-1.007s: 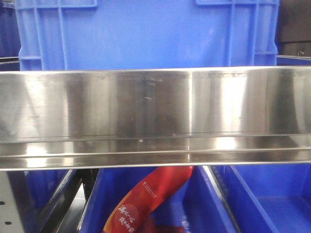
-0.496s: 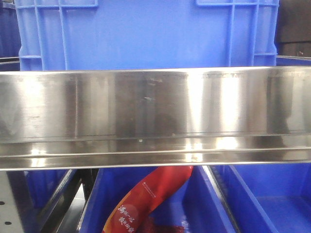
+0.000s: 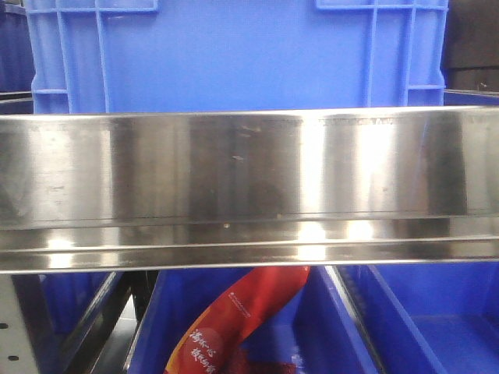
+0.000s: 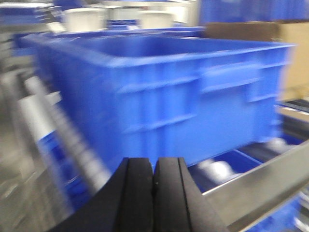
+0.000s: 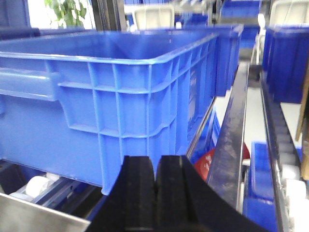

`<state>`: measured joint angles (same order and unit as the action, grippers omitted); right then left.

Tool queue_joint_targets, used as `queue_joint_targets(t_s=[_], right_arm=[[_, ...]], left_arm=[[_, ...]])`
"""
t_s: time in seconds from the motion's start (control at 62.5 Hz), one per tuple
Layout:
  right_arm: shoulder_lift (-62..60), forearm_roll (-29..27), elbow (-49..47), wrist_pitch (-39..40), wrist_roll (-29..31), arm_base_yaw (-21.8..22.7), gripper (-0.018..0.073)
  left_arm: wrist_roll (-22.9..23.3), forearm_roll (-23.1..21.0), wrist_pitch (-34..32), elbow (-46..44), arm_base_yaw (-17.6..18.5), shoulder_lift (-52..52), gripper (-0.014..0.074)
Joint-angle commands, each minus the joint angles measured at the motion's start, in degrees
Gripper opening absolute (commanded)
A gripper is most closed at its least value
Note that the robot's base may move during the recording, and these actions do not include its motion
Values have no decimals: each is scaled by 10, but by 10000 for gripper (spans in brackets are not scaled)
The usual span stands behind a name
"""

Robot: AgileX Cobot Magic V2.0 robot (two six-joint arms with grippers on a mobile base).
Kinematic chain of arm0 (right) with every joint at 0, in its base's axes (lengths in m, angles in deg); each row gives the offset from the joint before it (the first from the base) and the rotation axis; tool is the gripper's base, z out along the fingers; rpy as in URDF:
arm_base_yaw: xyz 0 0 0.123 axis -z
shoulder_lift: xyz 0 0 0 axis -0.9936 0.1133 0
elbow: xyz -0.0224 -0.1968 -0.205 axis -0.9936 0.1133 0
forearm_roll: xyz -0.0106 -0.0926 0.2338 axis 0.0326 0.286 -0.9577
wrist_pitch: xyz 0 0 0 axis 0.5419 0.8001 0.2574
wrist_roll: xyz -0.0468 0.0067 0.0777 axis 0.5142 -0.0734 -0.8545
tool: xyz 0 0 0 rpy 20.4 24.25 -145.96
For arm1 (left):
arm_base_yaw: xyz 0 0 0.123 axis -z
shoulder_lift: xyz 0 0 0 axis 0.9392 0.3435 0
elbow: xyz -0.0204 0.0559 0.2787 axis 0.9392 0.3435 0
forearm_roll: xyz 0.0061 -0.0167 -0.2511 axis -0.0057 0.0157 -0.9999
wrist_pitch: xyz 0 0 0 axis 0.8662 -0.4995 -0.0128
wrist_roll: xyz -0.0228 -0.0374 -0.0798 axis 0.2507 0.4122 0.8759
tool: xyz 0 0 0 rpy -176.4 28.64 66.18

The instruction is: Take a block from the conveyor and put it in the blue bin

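A large blue bin (image 3: pixel 234 54) stands behind a shiny steel rail in the front view. It also shows in the left wrist view (image 4: pixel 159 92), blurred, and in the right wrist view (image 5: pixel 106 92). My left gripper (image 4: pixel 154 166) is shut and empty, low in front of the bin. My right gripper (image 5: pixel 155 166) is shut and empty, near the bin's corner. No block shows in any view. The dark grey conveyor belt is out of view.
A wide steel rail (image 3: pixel 249 187) crosses the front view. Below it are lower blue bins (image 3: pixel 437 319) and a red printed packet (image 3: pixel 234 319). White rollers (image 4: pixel 217 169) lie under the bin. More blue bins (image 5: pixel 289 63) stand at the right, and a dark rail (image 5: pixel 231 135).
The front view has shifted very slightly; reflections on the steel rail have moved a little. Nothing else has visibly changed.
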<state>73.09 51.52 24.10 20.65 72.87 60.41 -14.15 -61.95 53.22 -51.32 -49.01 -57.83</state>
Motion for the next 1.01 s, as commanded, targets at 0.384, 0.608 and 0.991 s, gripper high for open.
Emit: queue_joint_targets(t_s=[0.384, 0.608, 0.991], right_arm=[[-63, 12, 46, 43, -2, 2, -162], [-63, 12, 46, 46, -2, 2, -162], [-63, 12, 46, 46, -2, 2, -162]], left_arm=[[37, 20, 104, 19, -260, -123, -111], [37, 20, 94, 19, -332, -123, -111], [37, 20, 94, 19, -376, -123, -111]])
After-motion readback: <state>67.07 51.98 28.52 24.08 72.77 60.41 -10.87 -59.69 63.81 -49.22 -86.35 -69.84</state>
